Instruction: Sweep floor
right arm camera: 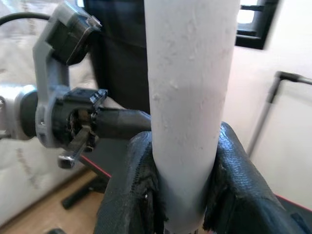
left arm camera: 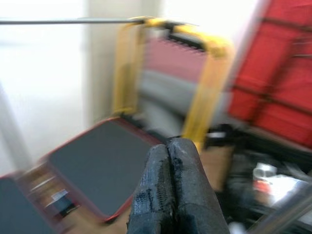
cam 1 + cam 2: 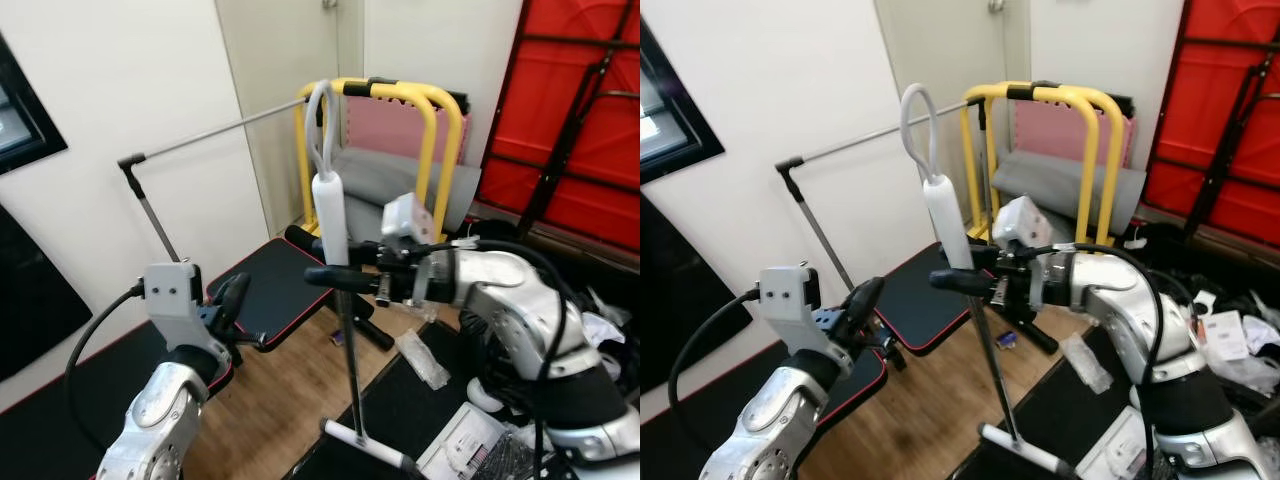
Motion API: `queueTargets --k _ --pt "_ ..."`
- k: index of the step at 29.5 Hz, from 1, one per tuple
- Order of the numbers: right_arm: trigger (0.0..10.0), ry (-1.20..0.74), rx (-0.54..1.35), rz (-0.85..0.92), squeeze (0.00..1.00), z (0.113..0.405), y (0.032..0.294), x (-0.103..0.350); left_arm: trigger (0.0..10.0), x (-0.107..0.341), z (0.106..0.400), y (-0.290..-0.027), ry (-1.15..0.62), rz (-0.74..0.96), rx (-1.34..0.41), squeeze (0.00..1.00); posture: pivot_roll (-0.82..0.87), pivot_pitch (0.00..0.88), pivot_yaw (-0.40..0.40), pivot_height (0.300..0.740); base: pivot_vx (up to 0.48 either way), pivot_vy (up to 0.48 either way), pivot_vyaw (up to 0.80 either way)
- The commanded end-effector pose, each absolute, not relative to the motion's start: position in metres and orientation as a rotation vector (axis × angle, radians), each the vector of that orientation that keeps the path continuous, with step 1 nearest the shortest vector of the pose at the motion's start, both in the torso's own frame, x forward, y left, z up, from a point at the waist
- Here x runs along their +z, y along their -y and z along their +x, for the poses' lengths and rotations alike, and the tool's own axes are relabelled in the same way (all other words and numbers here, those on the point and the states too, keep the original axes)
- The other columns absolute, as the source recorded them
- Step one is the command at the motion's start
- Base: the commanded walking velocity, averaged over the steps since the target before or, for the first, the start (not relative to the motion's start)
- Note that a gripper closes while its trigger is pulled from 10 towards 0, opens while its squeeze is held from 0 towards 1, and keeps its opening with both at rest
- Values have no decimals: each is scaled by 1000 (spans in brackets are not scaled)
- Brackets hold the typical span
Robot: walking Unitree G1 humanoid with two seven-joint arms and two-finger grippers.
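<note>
Broom [image 3: 331, 215] stands nearly upright in front of your robot, at the centre of the head camera's picture. Your right gripper [image 3: 335, 278] clamps it from three o'clock, its two black fingers [image 1: 234, 180] pressed against either side of the white handle just where the thin dark shaft begins. The shaft runs down toward six o'clock to a pale head [image 3: 365, 444] resting at the edge of a black floor mat [image 3: 400, 405]. A hanging loop tops the handle at twelve o'clock.

Your left gripper [image 3: 234, 297] sits at about eight o'clock, raised and apart from the broom. Its fingers are pressed together and hold nothing.

Risks you should weigh, as judgement only: one gripper alone holds a long tool, so the smooth handle could twist or slide between the pads once the head drags on the floor. The head lies on a mat edge, where it may catch and lever the handle out of the grip.

A crumpled clear wrapper [image 3: 424, 358] lies on the wood floor [image 3: 290, 400] at about four o'clock, with papers [image 3: 470, 445] at five o'clock. A yellow metal frame [image 3: 385, 150] stands at twelve o'clock and a grey bar [image 3: 215, 130] crosses at ten o'clock; a wide swing could strike either.
</note>
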State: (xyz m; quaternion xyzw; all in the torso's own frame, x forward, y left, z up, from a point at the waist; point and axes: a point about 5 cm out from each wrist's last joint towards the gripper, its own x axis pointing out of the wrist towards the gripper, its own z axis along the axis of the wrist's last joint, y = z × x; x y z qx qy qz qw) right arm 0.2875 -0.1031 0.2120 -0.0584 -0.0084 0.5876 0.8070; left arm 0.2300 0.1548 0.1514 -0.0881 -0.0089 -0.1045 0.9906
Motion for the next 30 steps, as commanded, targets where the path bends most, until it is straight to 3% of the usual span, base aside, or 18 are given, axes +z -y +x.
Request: queueTargets --k 1,17,18,30 --pt "10000 52 1256 -140 0 287 104 217 10000 150 230 -156 14 -165 -199 0 -73 0 1 740 0 0 731" --pt "10000 33 941 -111 0 308 106 192 10000 144 225 -161 8 -107 -154 0 -78 0 -3 740 0 0 731" --pt "10000 19 839 -94 0 311 112 185 10000 141 222 -163 -3 -91 -137 0 -79 0 -4 740 0 0 731" --pt "10000 -42 599 34 0 325 124 175 10000 141 225 -166 9 -77 -116 0 -79 0 -11 740 0 0 582"
